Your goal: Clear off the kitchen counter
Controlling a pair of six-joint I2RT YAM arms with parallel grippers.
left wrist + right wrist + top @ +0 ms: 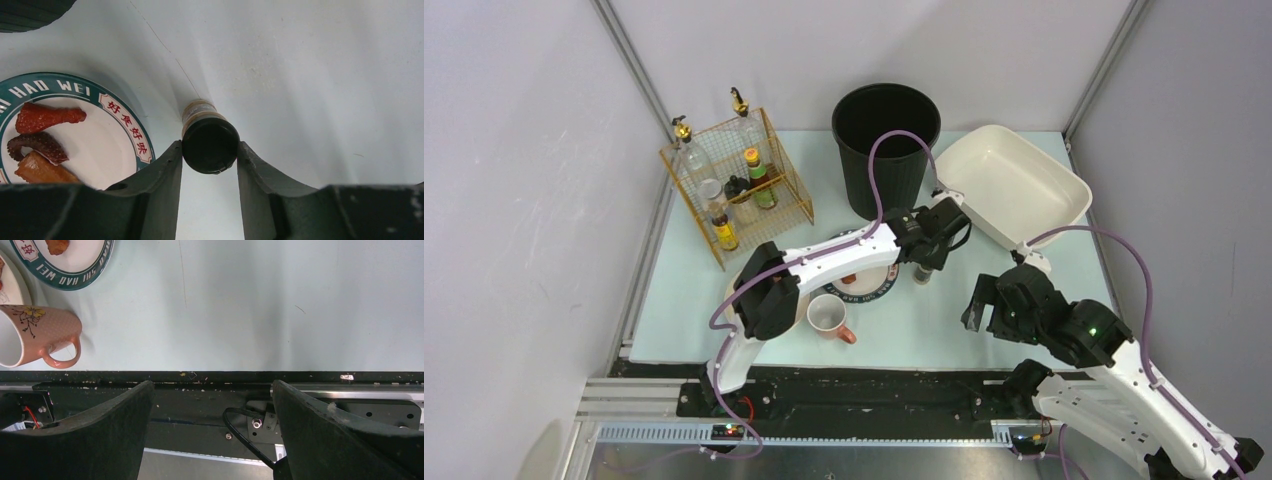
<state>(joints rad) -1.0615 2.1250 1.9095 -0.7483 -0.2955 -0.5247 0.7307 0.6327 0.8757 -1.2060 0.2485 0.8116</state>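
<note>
On the pale mint kitchen counter (924, 325) stands a small spice bottle (922, 273) with a black cap (210, 146) and a tan label. My left gripper (208, 145) reaches down over it, a dark finger pressed against each side of the cap. To the bottle's left is a teal-rimmed plate (120, 117) with pieces of food (45, 117) on it. A pink cup (827, 317) stands upright near the front edge. My right gripper (212, 385) hovers open over the black front rail (210, 377), holding nothing.
A black bin (886, 140) stands at the back centre and a white basin (1014, 185) at the back right. A gold wire rack (734, 185) with several bottles stands at the back left. Metal posts frame the walls.
</note>
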